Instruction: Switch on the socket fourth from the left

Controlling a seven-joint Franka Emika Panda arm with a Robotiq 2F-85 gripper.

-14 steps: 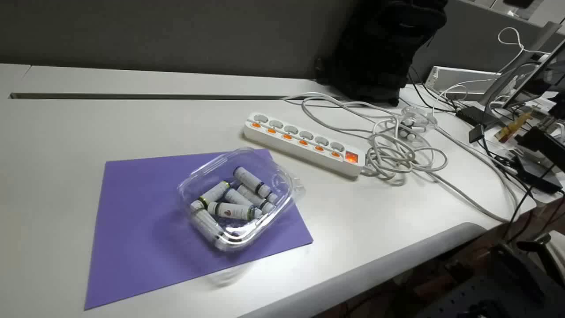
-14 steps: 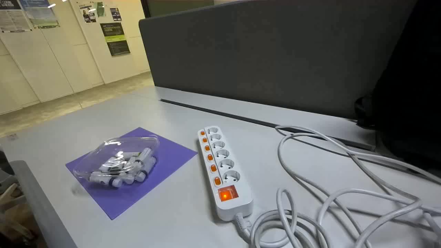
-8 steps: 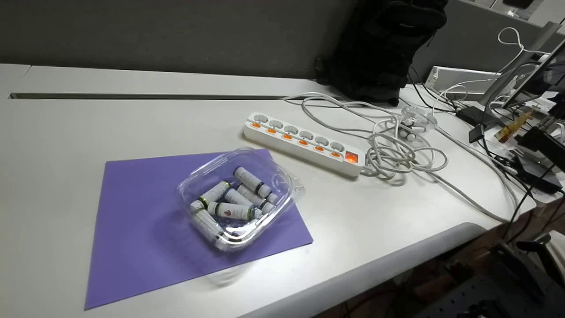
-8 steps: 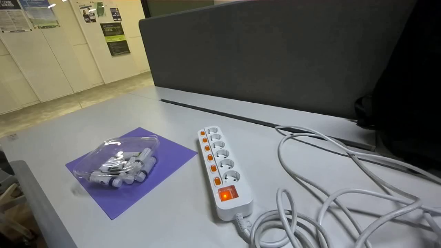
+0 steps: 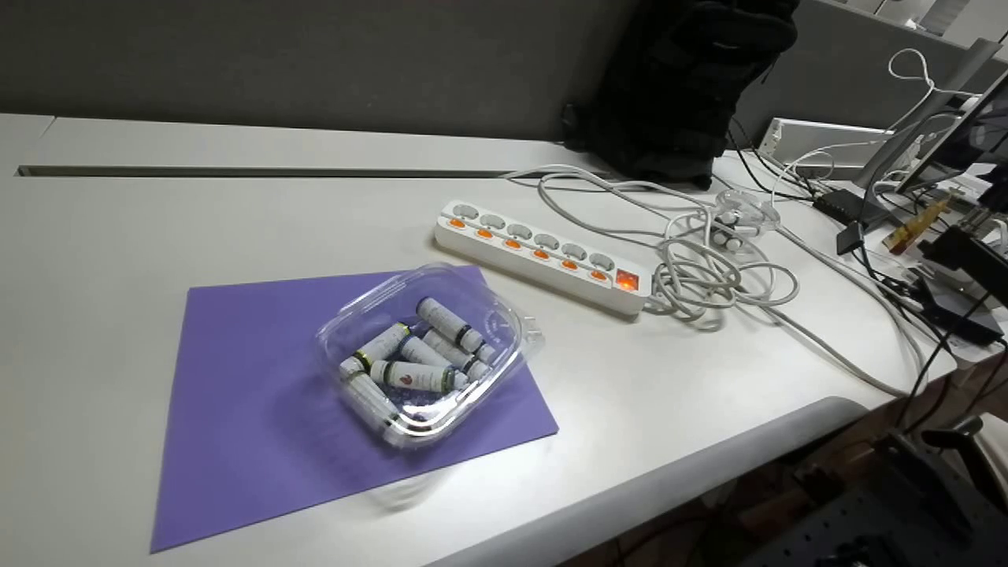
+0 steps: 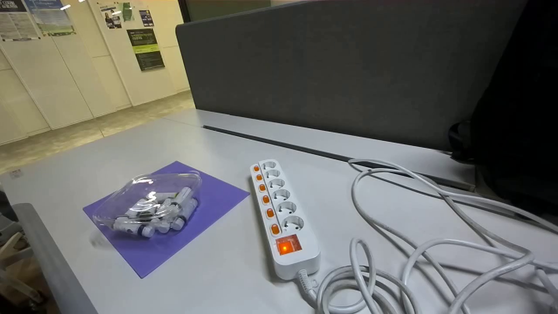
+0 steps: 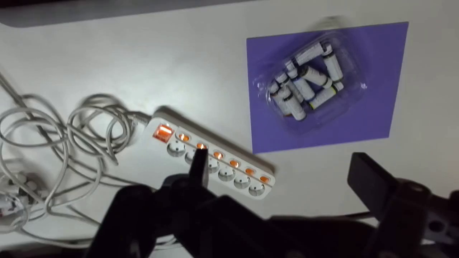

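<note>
Likely reaching stage

Spread wide and gripping nothing, the end effector (image 7: 281,166) hung over the worktop (image 5: 315,228); next it probably had to close and press the fourth switch (image 5: 541,254) from the left in an exterior view, an orange oval on the smooth white plastic power strip (image 5: 532,272), just beside a flat purple sheet (image 5: 252,386).

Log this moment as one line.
gripper: open, holding nothing, apart from power strip | main switch: glowing | socket switches: on/off unclear | bottles: in clear tub on purple sheet
</note>
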